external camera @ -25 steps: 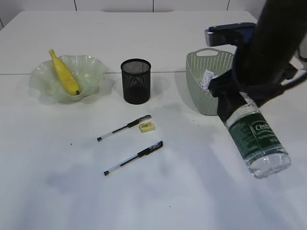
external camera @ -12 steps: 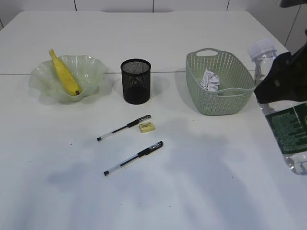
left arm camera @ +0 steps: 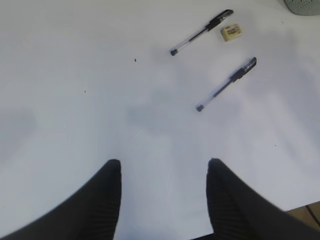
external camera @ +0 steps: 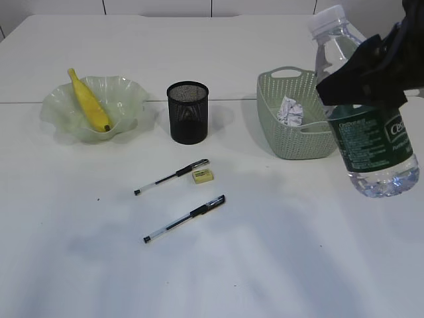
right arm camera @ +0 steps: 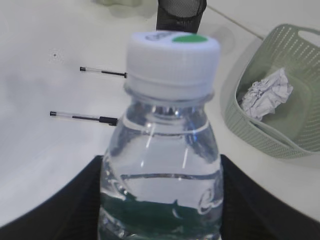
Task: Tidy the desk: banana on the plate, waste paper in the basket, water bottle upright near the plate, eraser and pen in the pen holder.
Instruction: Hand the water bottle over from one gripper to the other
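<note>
At the right edge of the exterior view, the right gripper (external camera: 371, 76) holds the water bottle (external camera: 368, 126) in the air above the surface (external camera: 265, 265), its dark fingers clamped on either side of the bottle's body just above the dark green label. The bottle is nearly upright, leaning slightly, with its white cap (external camera: 329, 18) at the top and clear water showing at its base. In the right wrist view the cap (right arm camera: 172, 52) fills the middle of the picture, with the black fingers (right arm camera: 75, 200) pressed against both sides of the bottle.

Behind and beside the bottle stands the green basket (external camera: 278, 112), with a crumpled ball of waste paper (external camera: 290, 110) lying inside it. Left of the basket, the black mesh pen holder (external camera: 187, 111) stands upright. Further left, the banana (external camera: 88, 101) lies in the pale-green plate (external camera: 129, 99).

Near the middle of the surface, two pens lie apart from each other: one pen (external camera: 171, 176) closer to the pen holder and a second pen (external camera: 184, 218) nearer the front. The small yellow eraser (external camera: 202, 175) sits just beside the cap end of the first pen.

The left gripper (left arm camera: 162, 167) hangs over bare surface, its two dark fingers spread apart with nothing between them, well back from the pens and eraser.
</note>
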Robot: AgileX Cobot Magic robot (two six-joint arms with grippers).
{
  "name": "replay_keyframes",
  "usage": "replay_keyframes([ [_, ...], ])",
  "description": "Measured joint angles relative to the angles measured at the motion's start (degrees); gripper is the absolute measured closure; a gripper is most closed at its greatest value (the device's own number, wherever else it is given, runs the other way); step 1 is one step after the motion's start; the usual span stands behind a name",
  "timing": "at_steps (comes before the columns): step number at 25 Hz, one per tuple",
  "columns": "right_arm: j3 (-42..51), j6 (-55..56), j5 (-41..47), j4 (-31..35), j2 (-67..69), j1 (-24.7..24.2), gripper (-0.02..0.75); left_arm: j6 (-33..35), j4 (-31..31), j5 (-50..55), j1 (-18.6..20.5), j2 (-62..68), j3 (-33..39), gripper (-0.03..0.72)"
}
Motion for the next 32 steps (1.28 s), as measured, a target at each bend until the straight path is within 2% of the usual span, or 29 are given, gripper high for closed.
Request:
replay_keyframes([
  [4, 0.04, -0.83, -1.44, 1.48, 0.20, 0.00, 0.295, 0.00, 0.00, -0.14, 0.00, 0.00, 0.00, 0.297],
  [6, 0.04, -1.24, -2.34, 5.63, 0.60, 0.00, 0.301, 0.00, 0.00, -0.19, 0.00, 0.00, 0.00, 0.297],
  [9, 0.04, -7.00, -3.04, 15.25, 1.37, 0.00, 0.302, 0.00, 0.00, -0.19, 0.00, 0.00, 0.00, 0.297],
  [15, 0.04, -32.79, -3.64, 37.56, 2.54, 0.00, 0.304, 0.11, 0.00, -0.41, 0.00, 0.00, 0.00, 0.297],
  [22, 0.04, -54.37, -1.88, 56.44, 4.75, 0.00, 0.309, 0.20, 0.00, -0.47, 0.00, 0.00, 0.00, 0.297],
  [27, 0.04, -62.31, -1.49, 64.65, 5.51, 0.00, 0.309, 1.83, 0.00, -4.75, 0.00, 0.00, 0.00, 0.297],
  [32, 0.04, -64.17, -1.71, 66.85, 5.51, 0.00, 0.309, 8.25, -0.22, -18.05, 0.00, 0.00, 1.48, 0.302],
])
